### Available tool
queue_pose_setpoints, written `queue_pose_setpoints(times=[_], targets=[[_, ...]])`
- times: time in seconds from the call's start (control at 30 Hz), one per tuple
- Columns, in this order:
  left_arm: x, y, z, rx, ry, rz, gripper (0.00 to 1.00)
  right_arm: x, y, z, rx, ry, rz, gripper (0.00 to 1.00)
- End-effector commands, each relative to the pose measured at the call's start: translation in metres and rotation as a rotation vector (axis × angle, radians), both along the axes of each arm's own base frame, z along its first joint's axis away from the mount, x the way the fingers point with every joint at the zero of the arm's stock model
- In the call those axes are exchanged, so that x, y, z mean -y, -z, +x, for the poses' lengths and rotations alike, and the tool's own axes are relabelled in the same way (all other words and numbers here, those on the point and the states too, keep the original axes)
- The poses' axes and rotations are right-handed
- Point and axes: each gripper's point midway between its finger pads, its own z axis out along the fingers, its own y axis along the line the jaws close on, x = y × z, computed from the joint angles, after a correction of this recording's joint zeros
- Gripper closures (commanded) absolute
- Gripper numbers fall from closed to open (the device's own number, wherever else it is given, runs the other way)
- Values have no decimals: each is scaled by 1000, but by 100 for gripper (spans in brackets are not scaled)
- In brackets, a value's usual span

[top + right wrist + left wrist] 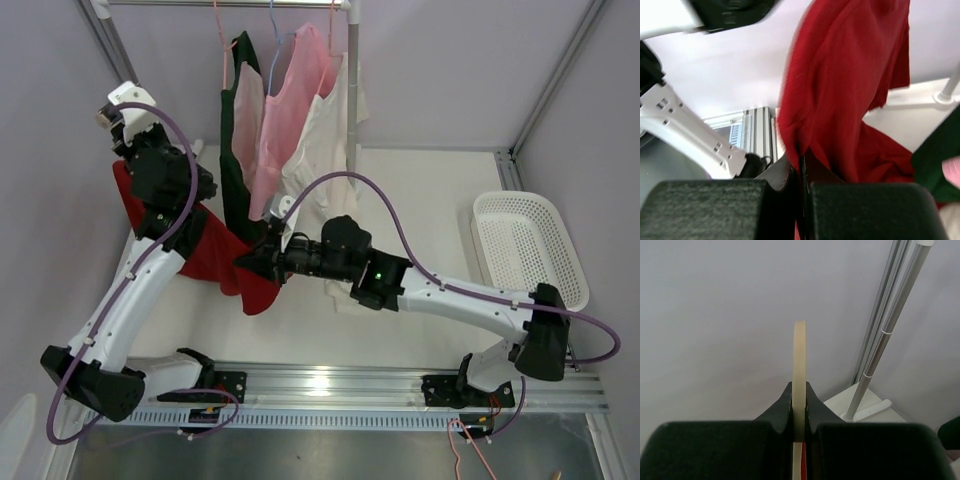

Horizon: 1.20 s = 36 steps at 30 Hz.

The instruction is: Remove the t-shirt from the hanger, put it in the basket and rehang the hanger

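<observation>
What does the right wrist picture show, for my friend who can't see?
The right gripper is shut on a fold of the red shirt, which hangs down the middle. The white left arm is on the left, green cloth at the right edge.

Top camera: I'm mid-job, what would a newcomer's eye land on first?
The red t-shirt hangs left of centre. The right pincer is shut on its fabric, while the left pincer is clamped on a cream hanger at upper left. Behind, pink, white and dark clothes hang from the rail, and a white basket sits at far right.
</observation>
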Motion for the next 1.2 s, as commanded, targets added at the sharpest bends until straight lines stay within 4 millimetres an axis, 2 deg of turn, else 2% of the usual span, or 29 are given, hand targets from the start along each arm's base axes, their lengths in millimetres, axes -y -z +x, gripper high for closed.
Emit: queue_pose_setpoints(times=[0.0, 0.1, 0.13, 0.17, 0.2, 0.23, 0.27, 0.33, 0.37, 0.4, 0.43, 0.5, 0.6, 0.63, 0.77, 0.9, 0.93, 0.97, 1.0, 1.03, 1.07, 1.1, 1.17], targets=[[0, -30, -3, 97, 3, 24, 99, 29, -30, -15, 15, 33, 37, 100], [-8, -38, -8, 129, -57, 54, 99, 48, -36, -23, 8, 54, 27, 100], [-8, -35, -2, 119, -75, 64, 99, 53, -37, -25, 6, 60, 22, 100], [-13, -39, -6, 130, -103, 72, 99, 57, -30, -25, 0, 74, 7, 100], [-15, -44, -9, 139, -121, 69, 99, 65, -32, -32, -1, 72, 5, 100], [-14, -42, -5, 90, -143, 102, 99, 69, -30, -33, -9, 80, -1, 100], [-17, -47, -11, 147, -161, 79, 99, 74, -16, -33, -22, 93, -29, 100], [-19, -51, -15, 160, -186, 75, 99, 85, -15, -39, -30, 96, -26, 100], [-21, -51, -16, 158, -210, 82, 99, 90, -9, -40, -43, 99, -34, 100], [-21, -50, -16, 152, -221, 83, 99, 93, 4, -39, -57, 113, -59, 100], [-24, -55, -22, 148, -238, 79, 99, 101, 3, -40, -57, 119, -53, 100], [-24, -54, -22, 161, -248, 67, 99, 109, 18, -38, -75, 148, -78, 100], [-27, -59, -29, 185, -249, 47, 99, 122, 17, -41, -82, 154, -61, 100], [-27, -60, -30, 185, -247, 44, 99, 127, 31, -37, -93, 189, -99, 100], [-28, -66, -32, 183, -217, 26, 99, 141, 40, -33, -96, 234, -114, 100], [-11, -70, -27, 163, -99, 49, 99, 138, 56, -29, -102, 249, -144, 100], [-5, -76, -31, 259, -27, -12, 99, 136, 59, -27, -106, 252, -149, 100], [6, -63, -17, 120, 28, 47, 99, 132, 60, -26, -110, 252, -151, 100], [13, -65, -12, 132, 99, 38, 99, 125, 70, -21, -121, 258, -180, 100], [25, -69, -6, 282, 213, -110, 99, 120, 73, -20, -126, 252, -188, 100], [32, -38, -5, 72, 294, -65, 99, 115, 77, -18, -133, 251, -199, 100], [40, -41, -4, 90, 378, -84, 99, 104, 84, -15, -144, 245, -225, 100], [43, -38, -10, 74, 413, -98, 99, 91, 82, -7, -149, 245, -211, 100]])
